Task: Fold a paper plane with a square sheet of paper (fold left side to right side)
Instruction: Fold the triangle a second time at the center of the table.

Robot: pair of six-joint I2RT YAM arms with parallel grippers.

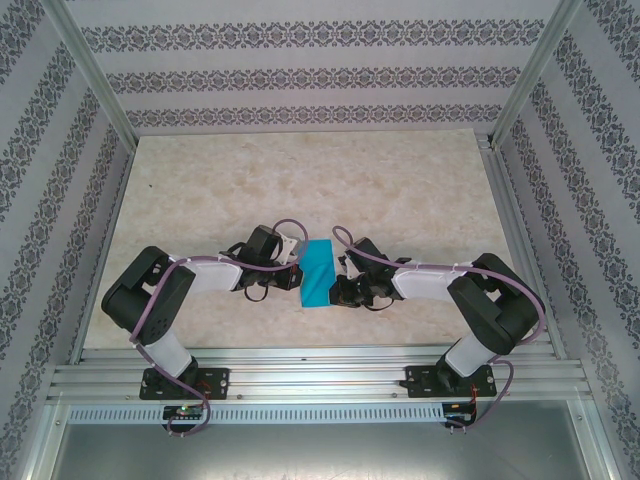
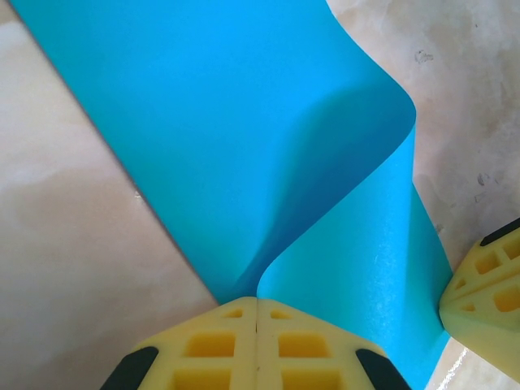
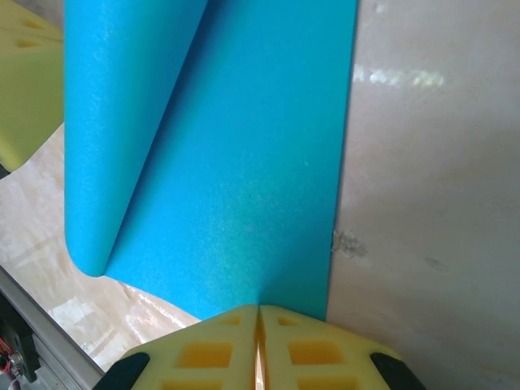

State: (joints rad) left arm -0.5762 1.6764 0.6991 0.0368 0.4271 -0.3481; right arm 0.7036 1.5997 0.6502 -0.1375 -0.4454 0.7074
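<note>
Here we are at the middle of the bench (image 1: 250, 180), and both arms are folded in toward each other with the square sheet of paper (image 1: 319, 272) caught between them. From above, the cyan sheet reads as a narrow upright strip, my left pincer (image 1: 299, 262) at its left edge and my right pincer (image 1: 341, 287) at its right edge, nearer the bottom corner.

On my left wrist camera, the left pincer (image 2: 257, 302) is closed right down, its yellow pads (image 2: 211, 349) meeting along one thin seam, and the paper (image 2: 244, 122) runs straight into that seam. I have it pinched. From the grip the sheet rises and curls over in a soft rounded bulge toward the right: a loop, not a flat crease. At the right edge of that view a yellow finger of my other pincer (image 2: 487, 296) sits against the paper's border.

Now the right wrist camera: the right pincer (image 3: 260, 310) is still slightly open, a narrow gap between the pads, and the paper's (image 3: 244, 162) near edge goes into it. The sheet stretches away from me, its right edge lying straight on the marbled bench (image 3: 431, 203), its left side rolled over in a rounded fold. Up in the left corner, a pale yellow finger of the left pincer (image 3: 24, 89).
</note>
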